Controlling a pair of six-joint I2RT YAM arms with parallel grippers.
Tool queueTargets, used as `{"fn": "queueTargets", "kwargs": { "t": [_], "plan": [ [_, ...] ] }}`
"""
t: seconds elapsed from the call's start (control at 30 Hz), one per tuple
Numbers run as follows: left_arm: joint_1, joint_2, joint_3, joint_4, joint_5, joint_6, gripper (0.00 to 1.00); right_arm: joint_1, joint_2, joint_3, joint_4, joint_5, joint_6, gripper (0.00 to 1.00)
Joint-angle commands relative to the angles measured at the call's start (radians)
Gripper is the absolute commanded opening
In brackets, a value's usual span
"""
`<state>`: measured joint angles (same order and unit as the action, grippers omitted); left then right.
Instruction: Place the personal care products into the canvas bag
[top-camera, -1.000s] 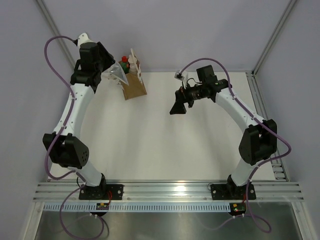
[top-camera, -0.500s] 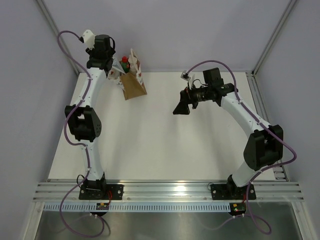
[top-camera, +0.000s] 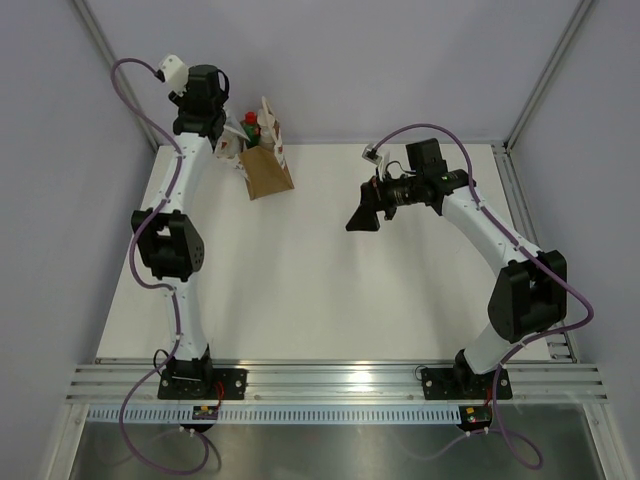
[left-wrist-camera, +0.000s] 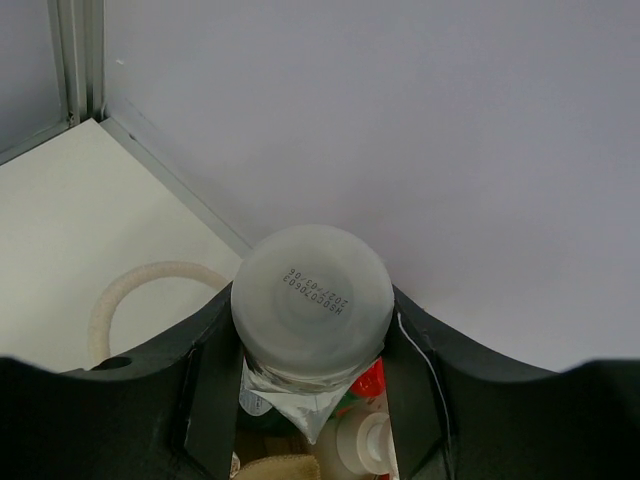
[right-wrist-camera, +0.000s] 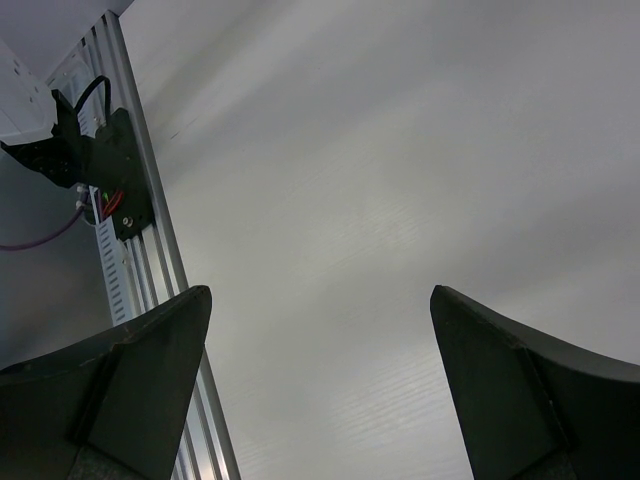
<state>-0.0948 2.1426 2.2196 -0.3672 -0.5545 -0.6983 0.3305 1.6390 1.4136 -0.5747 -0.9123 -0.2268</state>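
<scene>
Lighting's bright and even from overhead, shadows stay soft. Bit of glare on the metal rail (top-camera: 340, 378) up front. Left wrist's own fingers (left-wrist-camera: 210, 390) look dark, slightly soft.

**My tally: two pincers, one bag, three products**

I count two arms, each with one pincer: my left pincer (left-wrist-camera: 310, 335) and my right pincer (right-wrist-camera: 320, 300). There is one canvas bag (top-camera: 268, 175), and one white loop handle (left-wrist-camera: 150, 285) shows from my left wrist. I count three personal care products: one silver-grey tube (left-wrist-camera: 312, 300), one red-capped squeeze bottle (left-wrist-camera: 370, 378) and one pale pump bottle (left-wrist-camera: 362, 437).
</scene>
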Motion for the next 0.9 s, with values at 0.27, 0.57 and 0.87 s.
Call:
{"fn": "queueTargets", "kwargs": {
  "t": [0.27,0.57,0.87],
  "plan": [
    [-0.013,0.039,-0.015,0.111,0.007,0.029,0.0,-0.004,-0.039,-0.022,0.032,-0.039,0.0,1.0],
    [-0.072,0.023,-0.112,0.116,0.114,0.092,0.01,-0.004,-0.041,-0.034,0.052,-0.043,0.009,0.99],
    [-0.074,-0.006,-0.268,0.155,0.218,0.105,0.33,-0.004,-0.05,-0.054,0.062,-0.042,0.01,1.0]
  ]
}}
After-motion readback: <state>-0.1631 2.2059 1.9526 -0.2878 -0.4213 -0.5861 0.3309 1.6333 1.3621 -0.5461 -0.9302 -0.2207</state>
